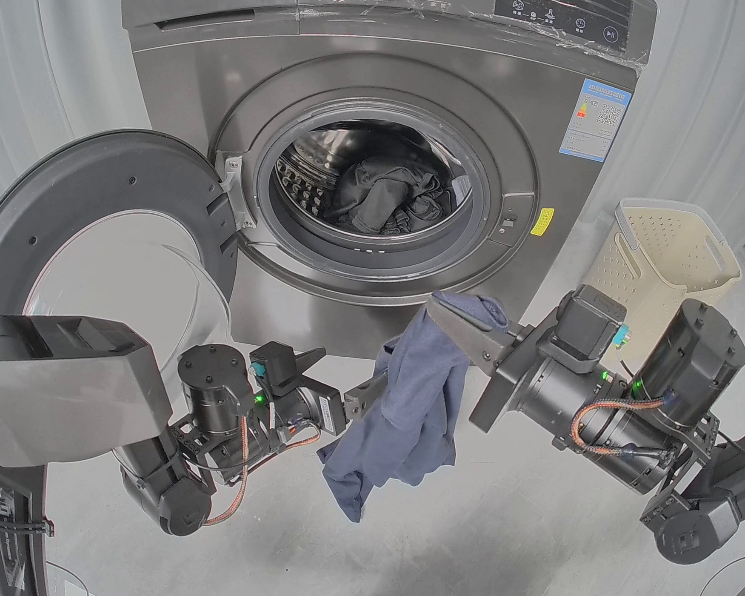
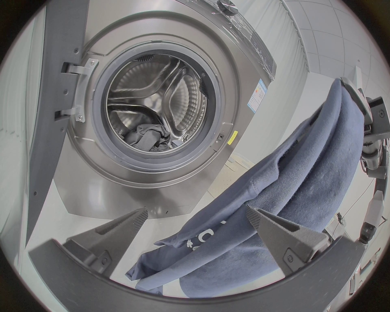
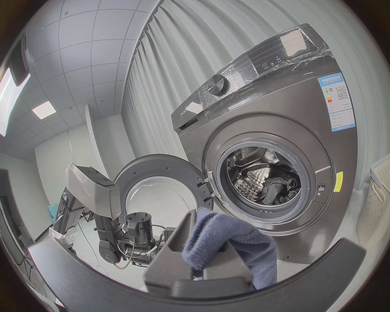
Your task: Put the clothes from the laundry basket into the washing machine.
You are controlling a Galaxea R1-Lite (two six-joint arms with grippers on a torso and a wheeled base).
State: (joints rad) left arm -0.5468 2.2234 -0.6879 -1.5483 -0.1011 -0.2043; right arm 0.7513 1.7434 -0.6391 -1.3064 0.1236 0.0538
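A blue garment (image 1: 416, 400) hangs in the air in front of the washing machine (image 1: 194, 67), below its open port. My right gripper (image 1: 442, 307) is shut on the garment's top edge (image 3: 239, 239). My left gripper (image 1: 369, 394) is lower and to the left, open, and the hanging cloth (image 2: 308, 170) lies against one finger (image 2: 284, 235) and partly between the two. Dark clothes (image 1: 380, 197) lie in the drum. The cream laundry basket (image 1: 649, 248) stands on the floor to the right of the machine.
The machine's round door (image 1: 98, 205) is swung wide open to the left, close behind my left arm. The floor in front of the machine is bare. A curtain hangs behind the machine and the basket (image 3: 378, 195).
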